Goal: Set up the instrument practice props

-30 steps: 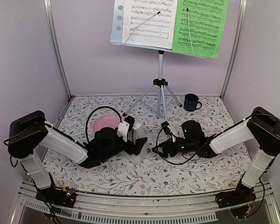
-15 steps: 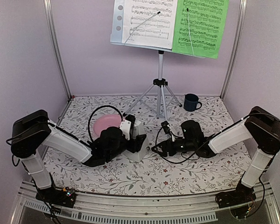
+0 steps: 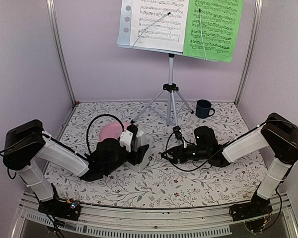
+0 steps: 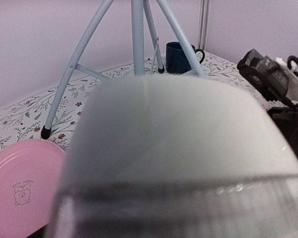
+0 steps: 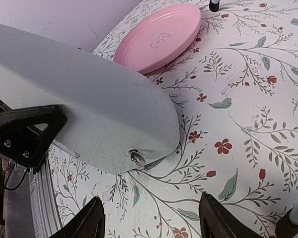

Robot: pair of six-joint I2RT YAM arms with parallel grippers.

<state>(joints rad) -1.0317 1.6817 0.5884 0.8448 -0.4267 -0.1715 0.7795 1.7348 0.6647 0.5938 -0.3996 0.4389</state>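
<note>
The left hand is lying low over the table, left of centre, and is pinching the white metronome between its fingers. In the right wrist view one black finger is pressing flat against the metronome's side. In the left wrist view the pale body is filling nearly the whole gap between the fingers, too close and blurred for any detail. The metronome is leaning over rather than standing straight. Its rounded end, which carries a small metal knob, is pointing toward the right hand and is sitting at or just above the flowered cloth; which of the two cannot be told.

The right hand is hovering just to the right of the metronome and facing it. Its two fingers are spread wide, with only bare cloth between them, and they are touching nothing.

The pink plate is lying just beyond the left hand, on the far left side. The music stand is standing at the far middle of the table on its silver tripod, and its pale perforated desk is rising high against the back wall. The white music sheet is resting on the left part of the desk and the green music sheet on the right part, side by side, each under a thin wire holder. The dark blue mug is standing upright just right of the tripod's feet, well apart from both hands.
</note>
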